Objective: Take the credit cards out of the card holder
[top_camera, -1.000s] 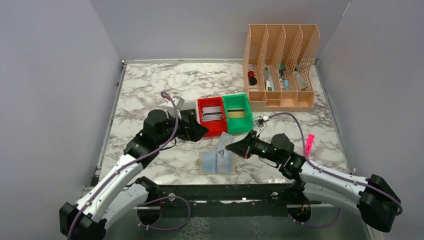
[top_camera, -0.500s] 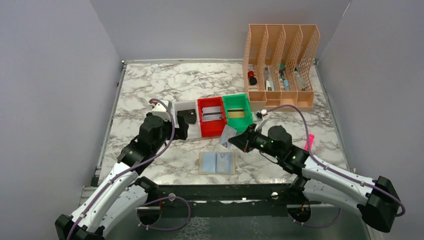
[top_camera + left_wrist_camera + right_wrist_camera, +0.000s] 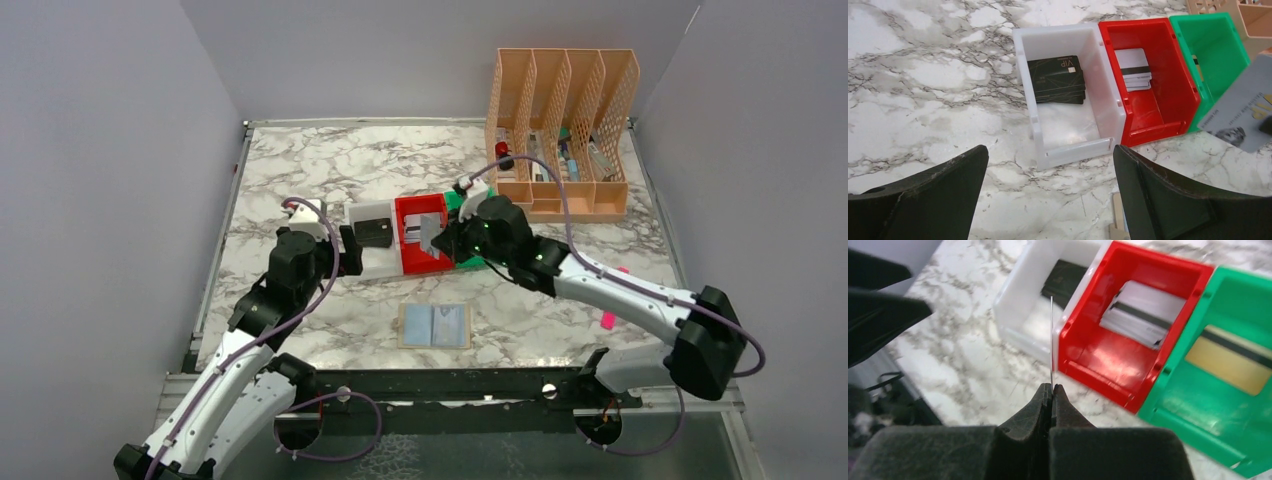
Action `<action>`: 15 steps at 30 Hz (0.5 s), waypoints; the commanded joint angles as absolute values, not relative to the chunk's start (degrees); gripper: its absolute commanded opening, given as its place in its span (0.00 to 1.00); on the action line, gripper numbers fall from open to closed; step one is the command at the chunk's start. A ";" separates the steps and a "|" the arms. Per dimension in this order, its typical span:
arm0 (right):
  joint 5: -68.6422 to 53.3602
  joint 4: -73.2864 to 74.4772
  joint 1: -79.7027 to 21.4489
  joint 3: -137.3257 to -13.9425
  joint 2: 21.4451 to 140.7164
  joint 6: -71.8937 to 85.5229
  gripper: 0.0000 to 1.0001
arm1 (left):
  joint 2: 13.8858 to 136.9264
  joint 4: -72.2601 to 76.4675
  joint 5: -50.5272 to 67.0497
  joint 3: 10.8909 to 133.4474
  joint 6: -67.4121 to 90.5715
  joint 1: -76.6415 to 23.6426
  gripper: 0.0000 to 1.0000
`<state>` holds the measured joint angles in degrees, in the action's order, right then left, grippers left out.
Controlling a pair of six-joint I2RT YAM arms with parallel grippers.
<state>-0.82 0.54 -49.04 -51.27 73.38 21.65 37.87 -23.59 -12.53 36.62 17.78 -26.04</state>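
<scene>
Right gripper [image 3: 1052,389] pinched a silvery grey card [image 3: 1243,107] near the red tray [image 3: 1148,120]. Left gripper [image 3: 1048,160] stood wide open, empty. Card holder [image 3: 435,326] lay unfolded.

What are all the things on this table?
Plastic trays: three, white, red, green, side by side mid-table.
Tan folding card holder: one, open, blue-grey inside, near edge.
Silvery grey plastic card: one, in right pincer.
Black plastic cards: small stack, white tray.
Pale striped cards: small stack, red tray.
Gold card: one, green tray.
Peach mesh organiser: one, far right.
Pink pen: one, right side, partly hidden.
Marble table: one, white-grey.
Left pincer: black, open, empty.
Right pincer: black, shut on grey card.
</scene>
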 commanded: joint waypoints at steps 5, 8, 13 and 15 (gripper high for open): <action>20.15 13.33 -50.46 -68.75 91.20 2.88 0.01 | 37.06 -23.61 -12.68 37.44 18.11 -24.37 0.99; 23.75 13.92 -50.95 -73.11 96.52 -2.79 0.01 | 37.78 -23.58 -12.00 37.46 17.98 -24.19 0.99; 27.72 13.79 -51.50 -77.47 103.38 -8.26 0.01 | 38.48 -23.65 -11.82 37.62 17.76 -23.80 0.99; 29.75 13.04 -51.59 -78.71 105.52 -9.90 0.01 | 38.36 -23.69 -12.03 37.62 17.75 -23.46 0.99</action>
<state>22.50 12.12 -51.03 -75.31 102.30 -3.22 38.63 -23.64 -12.51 36.62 17.91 -24.21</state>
